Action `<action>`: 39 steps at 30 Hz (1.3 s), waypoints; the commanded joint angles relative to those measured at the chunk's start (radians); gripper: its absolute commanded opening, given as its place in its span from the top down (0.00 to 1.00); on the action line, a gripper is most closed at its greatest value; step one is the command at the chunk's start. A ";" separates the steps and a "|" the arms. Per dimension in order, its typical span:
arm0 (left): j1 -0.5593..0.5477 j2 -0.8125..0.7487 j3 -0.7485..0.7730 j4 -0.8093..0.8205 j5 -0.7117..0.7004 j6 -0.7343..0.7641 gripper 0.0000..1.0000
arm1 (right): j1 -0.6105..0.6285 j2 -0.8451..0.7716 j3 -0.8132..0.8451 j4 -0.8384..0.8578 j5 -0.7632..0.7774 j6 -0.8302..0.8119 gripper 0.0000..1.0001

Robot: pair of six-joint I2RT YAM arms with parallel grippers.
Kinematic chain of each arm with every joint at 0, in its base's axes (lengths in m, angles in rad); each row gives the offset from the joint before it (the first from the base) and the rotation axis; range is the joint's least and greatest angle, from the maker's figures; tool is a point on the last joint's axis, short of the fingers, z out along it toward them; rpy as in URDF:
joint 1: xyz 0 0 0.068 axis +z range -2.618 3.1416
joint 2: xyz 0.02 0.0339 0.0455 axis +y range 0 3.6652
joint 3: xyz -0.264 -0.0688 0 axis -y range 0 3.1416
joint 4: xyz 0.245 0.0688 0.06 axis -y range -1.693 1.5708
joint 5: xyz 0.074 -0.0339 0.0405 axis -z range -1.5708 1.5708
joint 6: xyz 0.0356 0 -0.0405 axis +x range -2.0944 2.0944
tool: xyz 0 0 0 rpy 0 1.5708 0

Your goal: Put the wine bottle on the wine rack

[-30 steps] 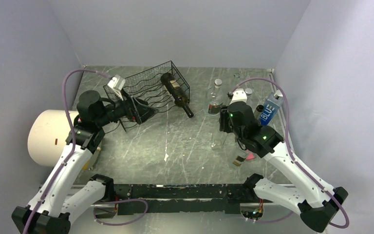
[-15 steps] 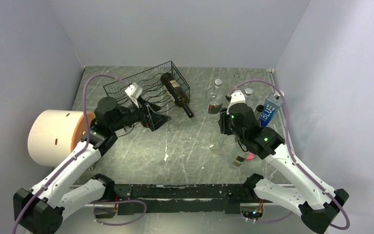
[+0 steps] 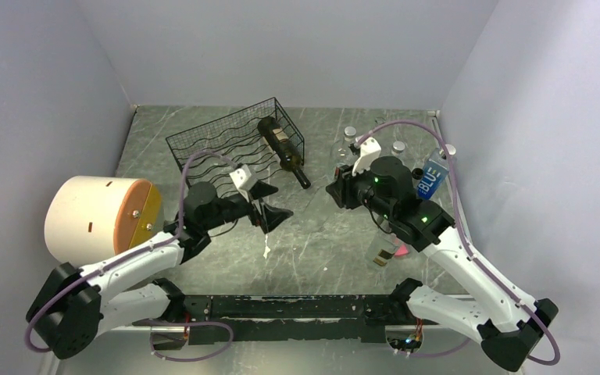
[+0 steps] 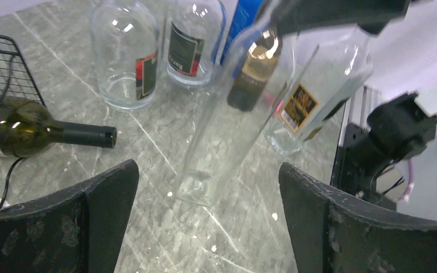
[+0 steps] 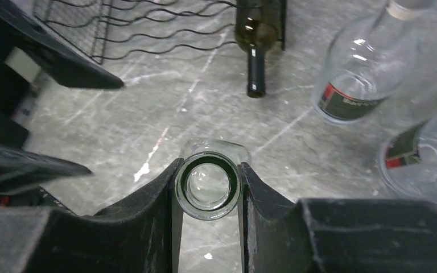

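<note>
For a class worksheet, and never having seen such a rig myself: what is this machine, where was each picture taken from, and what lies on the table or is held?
Two robot arms are bolted at the near edge of a table. The wide picture looks down from above and behind them; the other two come from a camera on each wrist. The left gripper is open and empty. The right gripper is shut on the neck of a tilted clear bottle. A green wine bottle lies in the black wire wine rack. Empty clear bottles and a blue carton stand nearby; a white cylinder lies at the left.
</note>
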 commanded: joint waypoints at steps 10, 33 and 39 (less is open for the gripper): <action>-0.102 0.192 -0.056 0.272 -0.044 0.310 0.04 | -0.001 0.010 0.054 0.209 -0.212 0.091 1.00; -0.124 0.258 -0.024 0.309 0.013 0.473 0.66 | -0.002 0.046 0.041 0.268 -0.296 0.145 0.93; -0.124 0.237 0.014 0.284 -0.028 0.520 0.93 | -0.001 0.088 0.107 0.078 -0.244 0.068 0.47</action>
